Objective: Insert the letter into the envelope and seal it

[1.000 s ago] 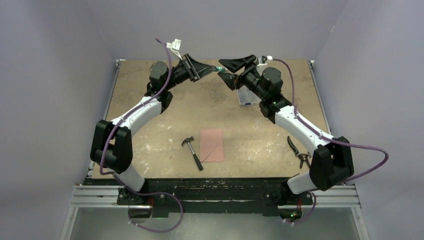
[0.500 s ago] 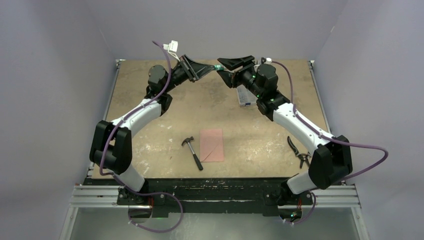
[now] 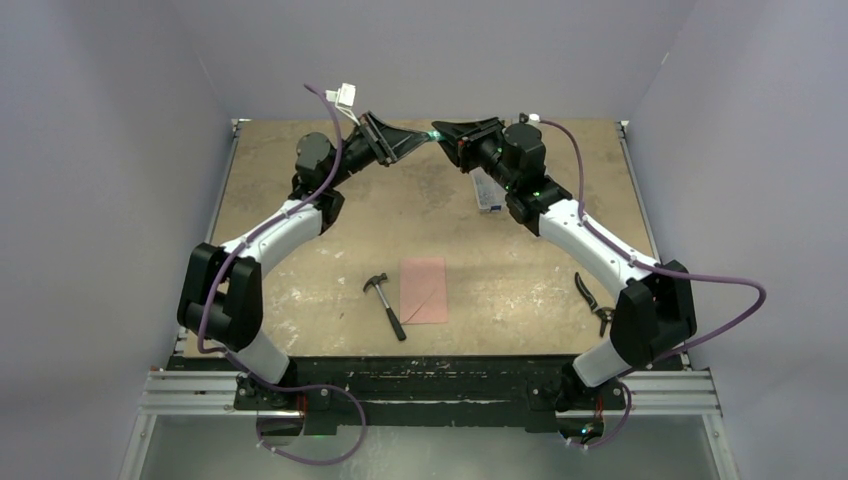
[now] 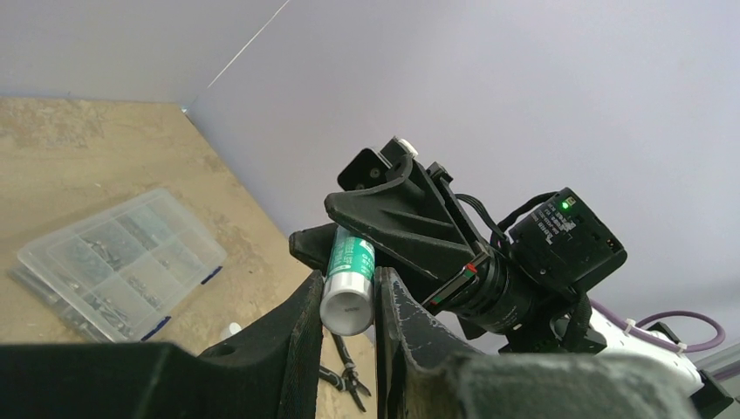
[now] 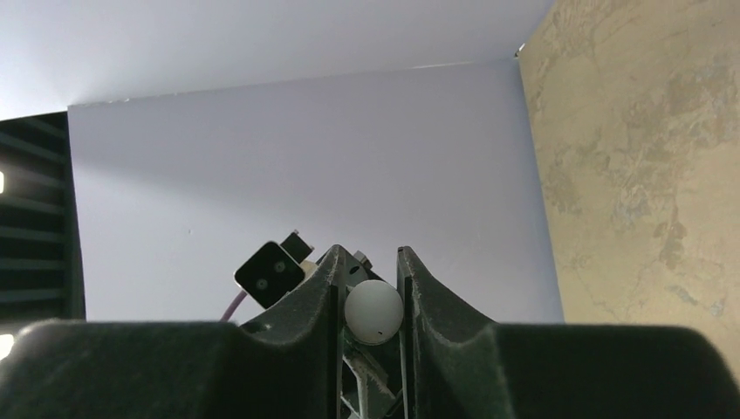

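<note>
Envelope point(image 3: 424, 290) — a thin, flat pink paper shape with square corners — lay on the desk point(image 3: 300, 270), in the middle and close to the near edge. Its long side ran from near to far, and a slanted line crossed its near right part. Only one pink sheet showed, so the letter could not be told apart from it.

Both tools were up at the far side, well apart from the paper. The left tool point(image 3: 422, 139) and the right tool point(image 3: 447, 131) met tip to tip, and each one pinched an end of the same white tube point(image 4: 348, 275). The tube was round and smooth with a green label. The paper lay almost straight toward the near side from where they met, so neither arm looked nearer.

The desk was rough, worn wood. A hammer point(image 3: 385, 305) lay just left of the paper, pliers point(image 3: 596, 302) lay off to the right, and a clear plastic box point(image 4: 113, 262) sat at the far right.
</note>
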{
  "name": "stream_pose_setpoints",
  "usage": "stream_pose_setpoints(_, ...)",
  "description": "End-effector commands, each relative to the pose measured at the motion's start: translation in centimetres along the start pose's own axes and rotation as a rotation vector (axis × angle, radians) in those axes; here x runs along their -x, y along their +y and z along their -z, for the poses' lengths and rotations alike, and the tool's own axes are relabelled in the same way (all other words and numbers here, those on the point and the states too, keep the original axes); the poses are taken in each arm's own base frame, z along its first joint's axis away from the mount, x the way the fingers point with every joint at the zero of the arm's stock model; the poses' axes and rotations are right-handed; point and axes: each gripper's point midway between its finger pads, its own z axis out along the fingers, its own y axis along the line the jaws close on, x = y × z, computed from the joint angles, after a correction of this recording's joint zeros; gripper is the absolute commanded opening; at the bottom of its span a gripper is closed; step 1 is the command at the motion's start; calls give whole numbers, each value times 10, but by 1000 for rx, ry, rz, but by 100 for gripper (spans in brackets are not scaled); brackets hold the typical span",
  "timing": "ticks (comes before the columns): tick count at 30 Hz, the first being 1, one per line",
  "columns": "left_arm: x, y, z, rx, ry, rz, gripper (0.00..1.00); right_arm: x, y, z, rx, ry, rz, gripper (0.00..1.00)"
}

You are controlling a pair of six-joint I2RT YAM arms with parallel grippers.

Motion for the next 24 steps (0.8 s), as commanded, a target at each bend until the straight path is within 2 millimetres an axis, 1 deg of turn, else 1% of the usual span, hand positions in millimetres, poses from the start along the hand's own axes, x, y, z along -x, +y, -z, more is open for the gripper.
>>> stream_pose_setpoints(1,12,-17,3,-25,-40,-76,0,3,43,9,106,-41,53,13)
stream_pose_setpoints(2,12,-16,3,-17,-36,-73,4,4,42,10,106,-50,59,9)
stream_pose_setpoints(3,11,-15,3,-8,-32,-73,12,5,41,10,105,-53,65,6)
stream_pose_setpoints(5,11,-13,4,18,-23,-77,34,5,38,11,101,-54,71,1)
stream_pose_setpoints(7,11,-14,7,33,1,-97,50,3,35,10,96,-46,129,0)
stream_pose_setpoints(8,10,-13,8,46,25,-111,56,3,32,10,88,-42,167,0)
stream_pose_setpoints(10,3,-4,13,92,102,-144,63,3,33,11,101,-38,282,0)
stream_pose_setpoints(13,-9,2,23,91,234,-199,68,3,31,14,99,-22,471,0)
stream_pose_setpoints(16,-18,4,29,63,337,-241,69,-8,32,19,124,50,657,0)
stream_pose_setpoints(17,-20,4,29,51,361,-261,69,-13,35,22,160,84,723,0)
stream_pose_setpoints(19,-24,1,30,18,400,-271,69,-23,38,27,205,139,823,0)
stream_pose_setpoints(21,-29,-3,30,-30,426,-264,69,-32,36,30,236,199,906,0)
stream_pose_setpoints(24,-35,-11,31,-100,456,-250,68,-38,30,27,229,271,988,0)
